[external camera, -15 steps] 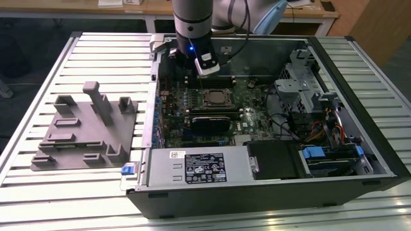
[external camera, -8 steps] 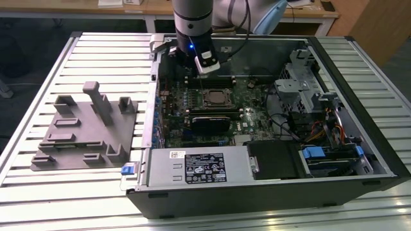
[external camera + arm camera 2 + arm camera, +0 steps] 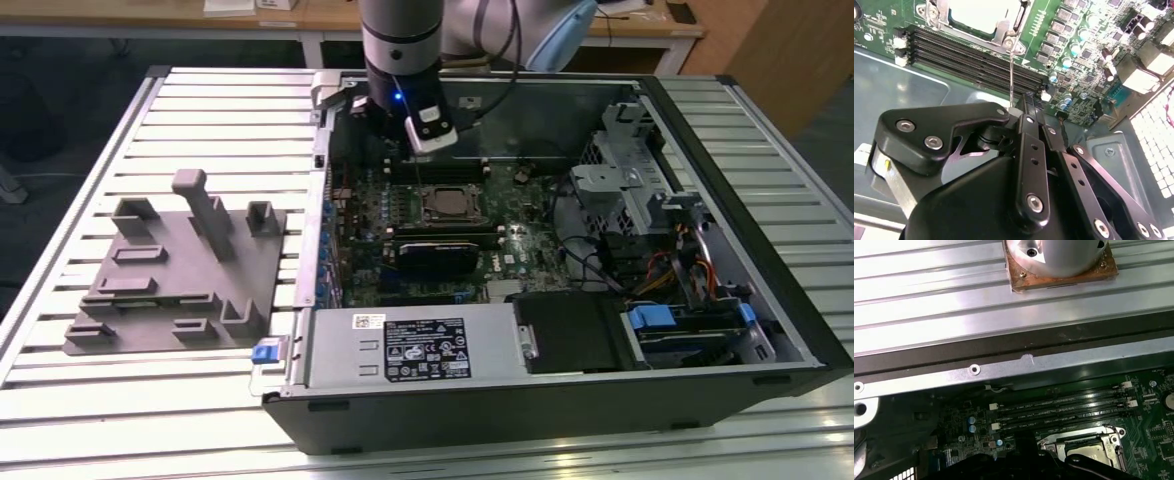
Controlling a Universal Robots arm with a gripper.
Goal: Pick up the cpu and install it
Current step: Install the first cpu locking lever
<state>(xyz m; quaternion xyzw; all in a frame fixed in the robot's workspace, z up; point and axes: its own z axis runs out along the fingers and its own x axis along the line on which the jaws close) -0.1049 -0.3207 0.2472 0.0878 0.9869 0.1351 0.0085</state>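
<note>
I am positioning the gripper (image 3: 1024,105) just above the socket (image 3: 447,205), at its lever (image 3: 1011,70) (grip state: shut, holding nothing). The cpu (image 3: 981,12) is sitting in the socket. Judging by this, latching is in hand, calling for fine alignment on the lever.

An open black desktop computer case (image 3: 561,400) is lying on its side on the ribbed silvery aluminium counter (image 3: 107,400). A green motherboard (image 3: 360,215) is sitting inside it, with black memory slots (image 3: 969,57) running beside the metal-framed processor socket (image 3: 447,203). A grey power supply box with a white label (image 3: 414,348) is resting along the case's near edge, and a bundle of coloured cables (image 3: 674,265) is trailing toward the exterior view's right. A grey fixture plate with upright pegs (image 3: 174,275) is lying on the counter, toward the exterior view's left of the case
</note>
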